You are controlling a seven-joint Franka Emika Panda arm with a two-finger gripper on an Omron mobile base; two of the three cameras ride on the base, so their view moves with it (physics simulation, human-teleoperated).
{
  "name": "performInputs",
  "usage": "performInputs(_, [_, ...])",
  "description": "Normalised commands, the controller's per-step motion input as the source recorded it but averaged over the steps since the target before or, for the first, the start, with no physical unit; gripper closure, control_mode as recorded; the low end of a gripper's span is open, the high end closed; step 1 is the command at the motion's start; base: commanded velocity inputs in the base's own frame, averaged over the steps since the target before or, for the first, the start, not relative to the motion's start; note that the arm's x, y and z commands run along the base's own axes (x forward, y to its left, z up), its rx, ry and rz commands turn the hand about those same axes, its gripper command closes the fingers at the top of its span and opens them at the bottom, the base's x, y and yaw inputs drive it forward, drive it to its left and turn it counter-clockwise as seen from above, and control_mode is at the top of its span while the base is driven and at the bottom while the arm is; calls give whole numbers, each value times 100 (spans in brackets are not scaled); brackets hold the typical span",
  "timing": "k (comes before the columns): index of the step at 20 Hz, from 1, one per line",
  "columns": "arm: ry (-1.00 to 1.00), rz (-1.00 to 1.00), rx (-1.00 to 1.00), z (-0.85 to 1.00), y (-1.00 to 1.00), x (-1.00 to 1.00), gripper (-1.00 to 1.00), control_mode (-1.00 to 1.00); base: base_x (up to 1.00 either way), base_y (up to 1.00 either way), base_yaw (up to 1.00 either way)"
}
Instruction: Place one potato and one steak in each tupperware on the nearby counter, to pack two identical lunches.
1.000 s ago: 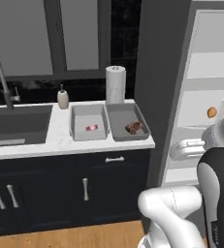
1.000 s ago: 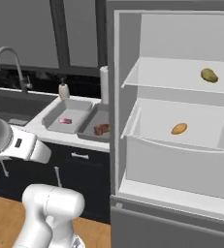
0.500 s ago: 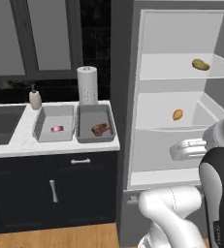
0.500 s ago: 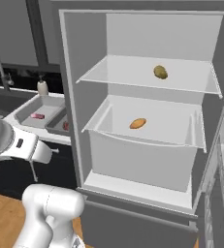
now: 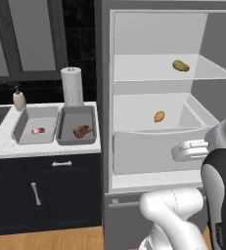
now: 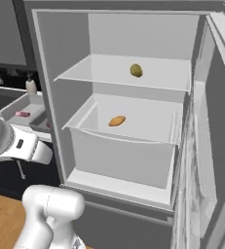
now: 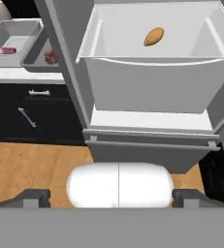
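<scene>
Two grey tupperware trays sit side by side on the white counter. The left tupperware holds a pink steak; the right tupperware holds a brown steak. In the open fridge, a greenish-brown potato lies on the upper shelf and an orange potato lies in the drawer below. The hand view looks down on that orange potato and both steaks. My gripper is open and holds nothing, well short of the fridge drawer.
A paper towel roll and a soap bottle stand behind the trays. The fridge door hangs open at the right. Black cabinets with silver handles lie under the counter, above a wooden floor.
The whole picture has shifted: the base has driven right, from the sink and counter to in front of the open fridge. The gripper has stayed open.
</scene>
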Motion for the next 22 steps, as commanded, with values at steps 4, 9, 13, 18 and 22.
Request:
performInputs(4, [0,0,0,0,0,0,-100,100,5,-40,0])
performInputs(9, [0,0,1,0,-20,19,-100,-100,8,-23,0])
performInputs(13, [-7,0,7,19,-57,59,-100,-100,0,0,0])
performInputs(18, [-17,0,0,64,-21,74,-100,-100,0,0,0])
performInputs(22, [-10,1,0,84,-17,59,-100,-100,0,0,0])
